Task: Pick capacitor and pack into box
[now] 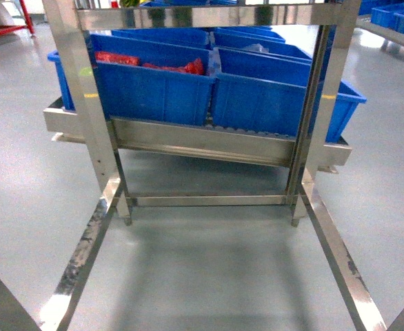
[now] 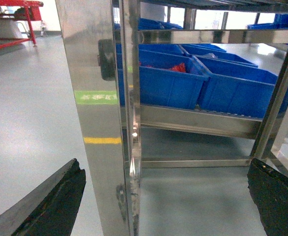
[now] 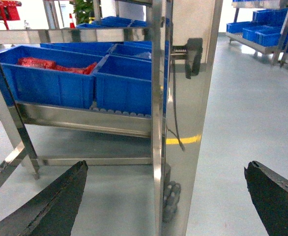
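We face a stainless steel frame with blue bins (image 1: 154, 86) on a low conveyor behind it; the left one holds red parts (image 1: 171, 67). Our left pincer (image 2: 163, 206) hangs spread wide beside the frame's left post (image 2: 97, 123), gripping nothing. Our right pincer (image 3: 166, 201) is likewise spread wide and empty, facing the right post (image 3: 188, 118) above the grey floor (image 1: 209, 276). We see no pink box and no capacitor in any view.

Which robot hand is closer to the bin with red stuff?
Left, probably. The left gripper faces the red-filled bin beside the left post; the right gripper is by the right post.
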Tool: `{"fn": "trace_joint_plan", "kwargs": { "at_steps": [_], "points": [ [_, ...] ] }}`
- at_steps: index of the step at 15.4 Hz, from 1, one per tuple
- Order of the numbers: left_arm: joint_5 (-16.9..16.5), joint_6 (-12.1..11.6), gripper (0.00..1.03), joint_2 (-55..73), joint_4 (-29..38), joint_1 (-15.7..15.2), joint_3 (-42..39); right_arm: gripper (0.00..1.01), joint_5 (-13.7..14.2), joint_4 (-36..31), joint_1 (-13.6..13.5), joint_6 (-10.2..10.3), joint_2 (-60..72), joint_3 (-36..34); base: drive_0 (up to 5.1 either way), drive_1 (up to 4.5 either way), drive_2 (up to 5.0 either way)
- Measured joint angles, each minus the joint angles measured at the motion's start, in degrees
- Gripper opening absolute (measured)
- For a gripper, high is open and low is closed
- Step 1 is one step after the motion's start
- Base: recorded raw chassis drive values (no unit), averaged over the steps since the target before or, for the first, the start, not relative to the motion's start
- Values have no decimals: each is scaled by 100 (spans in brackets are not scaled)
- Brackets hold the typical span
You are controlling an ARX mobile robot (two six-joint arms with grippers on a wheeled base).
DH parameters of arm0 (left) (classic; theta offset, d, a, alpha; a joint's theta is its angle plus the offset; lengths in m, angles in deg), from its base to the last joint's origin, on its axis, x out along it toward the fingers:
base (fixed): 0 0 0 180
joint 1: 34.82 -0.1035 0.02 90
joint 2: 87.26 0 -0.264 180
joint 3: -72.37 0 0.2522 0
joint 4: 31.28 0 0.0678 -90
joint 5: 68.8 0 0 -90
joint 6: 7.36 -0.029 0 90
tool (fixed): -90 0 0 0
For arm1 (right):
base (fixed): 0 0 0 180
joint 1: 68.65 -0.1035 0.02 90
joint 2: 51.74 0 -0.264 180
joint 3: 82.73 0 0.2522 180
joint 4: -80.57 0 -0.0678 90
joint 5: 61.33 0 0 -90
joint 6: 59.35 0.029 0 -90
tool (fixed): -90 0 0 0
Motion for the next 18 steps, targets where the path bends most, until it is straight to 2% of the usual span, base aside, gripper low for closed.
{"fn": "trace_joint_plan", "kwargs": {
  "at_steps": [18],
  "points": [
    [-2, -4, 98, 0, 15, 0, 0, 98, 9, 0, 0, 4, 0, 0, 0, 0, 0]
  ]
}}
